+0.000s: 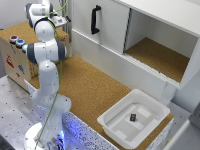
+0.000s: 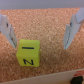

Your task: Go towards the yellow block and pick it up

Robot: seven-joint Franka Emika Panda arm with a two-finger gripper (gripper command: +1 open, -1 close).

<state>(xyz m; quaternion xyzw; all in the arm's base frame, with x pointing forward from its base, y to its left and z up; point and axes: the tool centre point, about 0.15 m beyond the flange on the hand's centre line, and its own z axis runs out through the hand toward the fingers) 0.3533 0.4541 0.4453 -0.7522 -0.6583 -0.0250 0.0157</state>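
— On the cork box top, under the wrist camera, where does the yellow block (image 2: 27, 53) sit against the gripper (image 2: 41, 31)?

— Flat on the cork, between the two fingers but off centre: it lies near one finger (image 2: 11, 34) and well apart from the other finger (image 2: 71, 31). It also sits a little forward of the line joining the tips, toward the camera side.

— Does the cube have a long axis to line up with?

— None; it is a cube. Its faces are turned only slightly against the finger line, with dark marks on the top and front faces.

— And the jaws?

— Spread wide, far wider than the block, and holding nothing. Both tips hang well above the cork; they do not touch it.

— What does the coming move turn on?

— By these pictures, a small sideways shift to centre the block, then a descent before closing. Left off centre, the near finger would likely nudge the cube first.

— Does the exterior view help?

— Little. It shows the arm (image 1: 46, 55) reaching over the cork top of the box (image 1: 15, 57) with its round buttons (image 1: 17, 40); the block itself is hidden there. The white tray (image 1: 150, 107) on the counter plays no part.
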